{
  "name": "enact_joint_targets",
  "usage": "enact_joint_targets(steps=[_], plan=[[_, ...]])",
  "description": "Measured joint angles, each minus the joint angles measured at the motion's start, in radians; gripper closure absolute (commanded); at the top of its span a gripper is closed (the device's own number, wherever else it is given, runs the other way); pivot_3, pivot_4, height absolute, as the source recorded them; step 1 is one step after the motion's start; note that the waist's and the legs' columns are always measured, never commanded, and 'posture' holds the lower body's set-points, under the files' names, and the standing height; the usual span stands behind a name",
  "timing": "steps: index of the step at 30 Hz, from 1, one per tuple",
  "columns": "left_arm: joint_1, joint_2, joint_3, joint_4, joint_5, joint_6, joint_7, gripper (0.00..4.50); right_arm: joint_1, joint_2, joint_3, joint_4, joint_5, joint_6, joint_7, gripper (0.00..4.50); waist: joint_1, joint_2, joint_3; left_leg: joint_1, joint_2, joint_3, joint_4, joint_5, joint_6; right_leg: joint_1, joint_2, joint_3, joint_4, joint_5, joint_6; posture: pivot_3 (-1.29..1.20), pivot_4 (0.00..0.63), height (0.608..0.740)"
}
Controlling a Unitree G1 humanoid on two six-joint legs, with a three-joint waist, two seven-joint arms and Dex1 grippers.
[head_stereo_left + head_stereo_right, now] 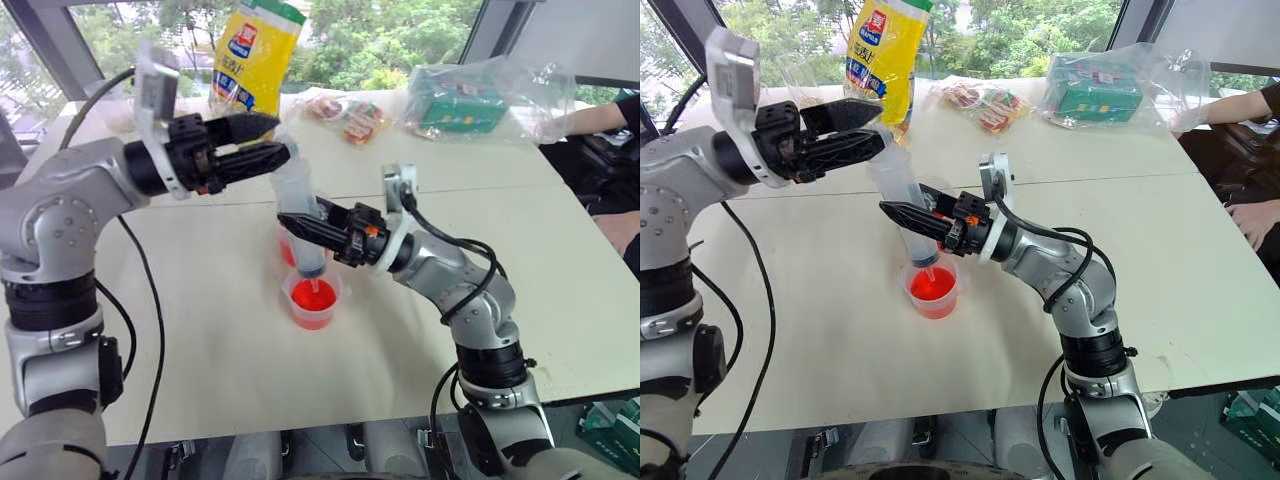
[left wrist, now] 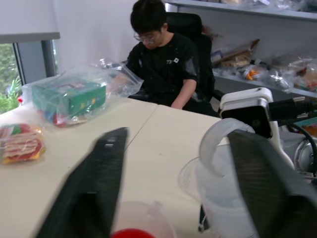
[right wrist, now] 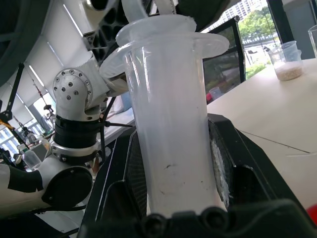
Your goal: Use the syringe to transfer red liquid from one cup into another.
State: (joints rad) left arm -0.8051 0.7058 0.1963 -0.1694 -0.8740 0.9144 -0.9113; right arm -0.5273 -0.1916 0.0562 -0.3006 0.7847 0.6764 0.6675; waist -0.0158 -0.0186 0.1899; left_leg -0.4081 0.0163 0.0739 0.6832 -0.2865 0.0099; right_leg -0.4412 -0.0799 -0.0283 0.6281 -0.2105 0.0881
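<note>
Syringe (image 1: 300, 215): one, gripped by right hand (image 1: 300, 228)
Cups: two, red-filled, below right hand
Left hand (image 1: 268, 140): open, at plunger top

Arms: silver-grey metal segments joined by black ribbed rings; round shoulder housings carry small screws. Black cables loop along both forearms. A white camera bracket sits on each wrist. Left gripper (image 1: 262, 140) and right gripper (image 1: 288, 221): black, tapered two-finger type, orange mark beside right wrist.
</note>
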Motion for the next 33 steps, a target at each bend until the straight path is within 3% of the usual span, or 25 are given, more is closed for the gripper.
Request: enact_joint_targets(steps=[7,13,18,20,25,33], plan=[[0.057,0.076,0.029,-0.007,-0.011,0.001,-0.02,0.06,-0.006,0.01,-0.042,-0.001,0.033,0.01,-0.045,3.12,-0.003,0.0,0.0,0.0,0.0,0.0,0.0,0.0,0.0,0.0,0.0,0.0,0.0,0.0,0.0,0.0,0.15,0.74],[0.125,0.084,0.079,-0.035,-0.047,0.018,0.011,0.06,-0.155,-0.002,-0.134,0.05,0.105,0.106,-0.194,3.12,0.0,0.0,0.0,0.0,0.0,0.0,0.0,0.0,0.0,0.0,-0.001,0.0,0.0,0.0,0.0,0.0,0.15,0.74],[0.182,0.065,0.07,-0.082,-0.047,0.012,0.037,0.06,-0.293,-0.125,-0.249,0.166,0.15,0.278,-0.366,3.12,0.005,0.0,0.0,-0.001,0.0,0.0,0.0,0.0,0.0,0.0,-0.002,0.0,-0.001,-0.002,-0.004,0.0,0.15,0.74],[0.207,0.061,0.062,-0.108,-0.046,0.007,0.045,0.06,-0.323,-0.225,-0.269,0.219,0.147,0.404,-0.431,3.12,0.004,0.0,0.0,-0.001,0.0,0.001,0.0,-0.001,0.001,0.0,-0.002,0.0,-0.002,-0.002,-0.004,0.0,0.15,0.74],[0.246,0.034,0.058,-0.137,-0.053,0.005,0.072,0.06,-0.268,-0.376,-0.235,0.29,0.085,0.638,-0.474,3.12,0.0,0.0,0.0,-0.002,0.0,0.001,-0.002,-0.002,0.003,0.0,-0.001,0.0,-0.005,-0.002,-0.003,0.0,0.15,0.74],[0.263,0.02,0.054,-0.159,-0.055,-0.001,0.1,0.06,-0.184,-0.389,-0.156,0.378,-0.042,0.733,-0.466,3.12,0.0,0.0,0.0,-0.003,0.0,0.002,-0.002,-0.002,0.003,0.0,0.0,0.001,-0.009,-0.001,-0.003,0.0,0.15,0.74]])
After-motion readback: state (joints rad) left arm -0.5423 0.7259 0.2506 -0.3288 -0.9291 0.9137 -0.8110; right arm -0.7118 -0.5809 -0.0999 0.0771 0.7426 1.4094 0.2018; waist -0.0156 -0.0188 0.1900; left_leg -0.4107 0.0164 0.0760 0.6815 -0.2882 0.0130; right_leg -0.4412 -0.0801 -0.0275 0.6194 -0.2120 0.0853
